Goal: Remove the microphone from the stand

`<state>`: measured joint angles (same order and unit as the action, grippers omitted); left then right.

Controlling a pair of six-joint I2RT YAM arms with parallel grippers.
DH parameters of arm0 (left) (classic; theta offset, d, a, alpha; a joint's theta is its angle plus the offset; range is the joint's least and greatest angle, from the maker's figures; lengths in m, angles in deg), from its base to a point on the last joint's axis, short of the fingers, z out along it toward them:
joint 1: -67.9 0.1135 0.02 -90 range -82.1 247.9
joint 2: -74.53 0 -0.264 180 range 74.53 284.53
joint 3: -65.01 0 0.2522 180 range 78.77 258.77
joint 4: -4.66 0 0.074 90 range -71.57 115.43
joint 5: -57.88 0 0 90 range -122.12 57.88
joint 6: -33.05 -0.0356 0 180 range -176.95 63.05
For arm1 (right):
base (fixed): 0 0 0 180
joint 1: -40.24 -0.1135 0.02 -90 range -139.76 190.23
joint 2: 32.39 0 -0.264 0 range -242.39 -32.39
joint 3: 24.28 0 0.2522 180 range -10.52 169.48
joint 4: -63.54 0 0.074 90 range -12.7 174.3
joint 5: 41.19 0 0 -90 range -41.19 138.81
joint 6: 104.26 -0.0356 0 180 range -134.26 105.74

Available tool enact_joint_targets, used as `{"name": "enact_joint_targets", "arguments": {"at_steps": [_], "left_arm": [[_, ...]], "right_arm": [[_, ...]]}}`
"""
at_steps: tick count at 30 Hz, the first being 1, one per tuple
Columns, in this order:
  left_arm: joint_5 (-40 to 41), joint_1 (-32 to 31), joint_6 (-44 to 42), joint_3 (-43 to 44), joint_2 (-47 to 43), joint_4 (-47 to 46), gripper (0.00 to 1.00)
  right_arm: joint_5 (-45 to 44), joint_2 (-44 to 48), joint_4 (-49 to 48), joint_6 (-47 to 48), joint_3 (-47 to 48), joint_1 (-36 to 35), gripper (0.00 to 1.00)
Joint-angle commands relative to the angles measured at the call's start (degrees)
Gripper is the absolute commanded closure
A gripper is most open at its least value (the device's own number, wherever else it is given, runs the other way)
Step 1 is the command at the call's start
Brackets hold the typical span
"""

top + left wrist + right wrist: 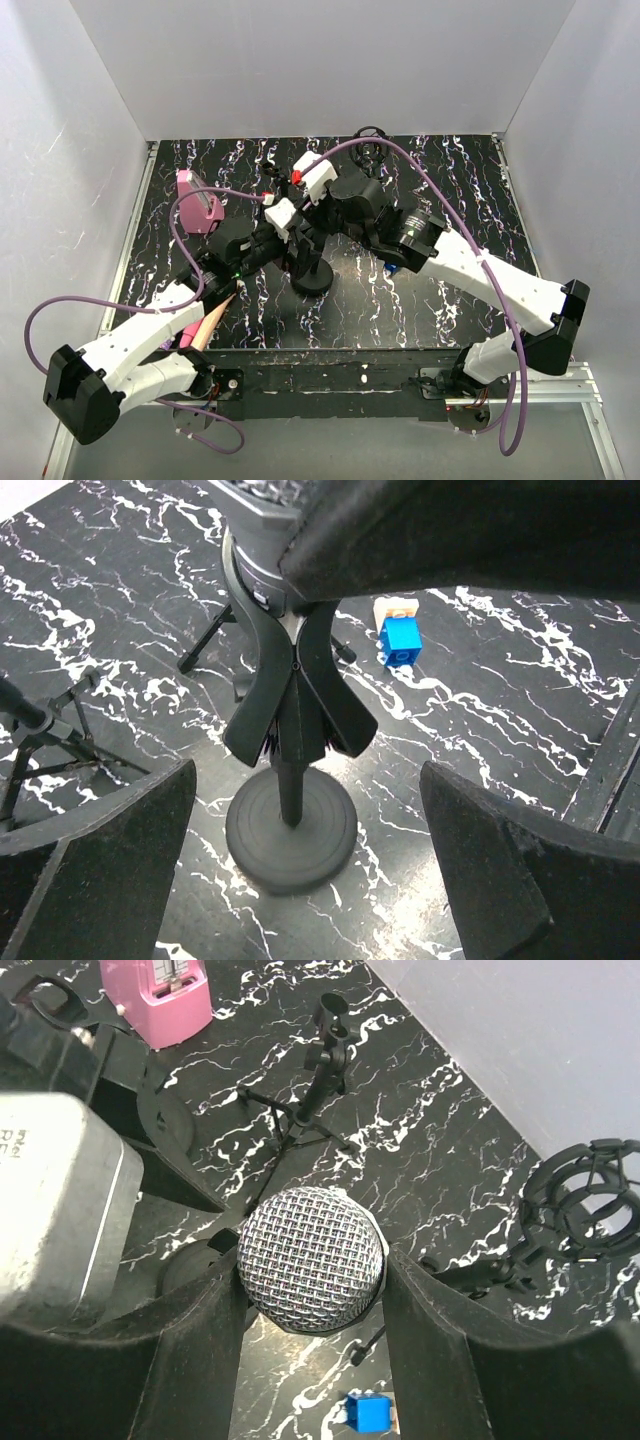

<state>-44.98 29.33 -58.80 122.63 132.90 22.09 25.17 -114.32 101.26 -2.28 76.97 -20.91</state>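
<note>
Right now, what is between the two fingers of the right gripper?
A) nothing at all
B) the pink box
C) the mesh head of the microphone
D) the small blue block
C: in the right wrist view, the right gripper has one finger on each side of the microphone, pressed against its round mesh head.

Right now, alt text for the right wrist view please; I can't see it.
The right gripper clamps the microphone by its round mesh head, from both sides. Around it on the black marbled table: a small tripod, a pink device top left, a shock mount right, a blue block below.
</note>
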Motion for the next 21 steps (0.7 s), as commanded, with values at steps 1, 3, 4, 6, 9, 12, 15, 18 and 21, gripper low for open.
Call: {"name": "enact_joint_targets", "arguments": {"at_steps": [1, 3, 4, 6, 9, 12, 15, 18, 21], "left_arm": [[-3.9, -0.2, 1.0, -3.3, -0.6, -10.2, 0.07], [-5.1, -0.2, 0.8, -4.9, 0.1, -14.3, 0.10], [-5.2, -0.2, 1.0, -5.5, 0.7, -15.7, 0.12], [-5.2, -0.1, 1.4, -6.1, 1.5, -18.1, 0.17], [-6.3, -0.2, 1.2, -6.7, 2.1, -20.3, 0.28], [-7.0, -0.2, 1.4, -6.9, 2.3, -21.4, 0.39], [-8.0, -0.2, 1.3, -6.6, 2.1, -21.6, 0.51], [-8.1, -0.1, 0.7, -6.5, 1.7, -21.0, 0.59], [-8.7, -0.1, -0.3, -6.9, 1.5, -20.7, 0.64]], "right_arm": [[-1.1, 0.5, -2.1, -6.1, 5.2, -0.3, 0.99], [-0.4, 0.0, -0.2, -7.3, 5.7, -0.2, 0.99], [-0.1, -0.2, 0.5, -7.6, 5.9, -0.2, 0.99], [0.0, -0.6, 1.3, -8.2, 6.1, -0.2, 0.99], [0.1, -1.1, 2.5, -9.3, 6.4, -0.2, 0.99], [1.7, -1.7, 3.4, -10.1, 6.6, -0.1, 0.99], [3.9, -2.0, 4.9, -10.1, 6.9, -0.1, 0.99], [9.8, -2.2, 9.1, -9.2, 8.6, 0.8, 0.83], [18.8, -1.4, 14.8, -7.7, 10.7, 3.3, 0.49]]}}
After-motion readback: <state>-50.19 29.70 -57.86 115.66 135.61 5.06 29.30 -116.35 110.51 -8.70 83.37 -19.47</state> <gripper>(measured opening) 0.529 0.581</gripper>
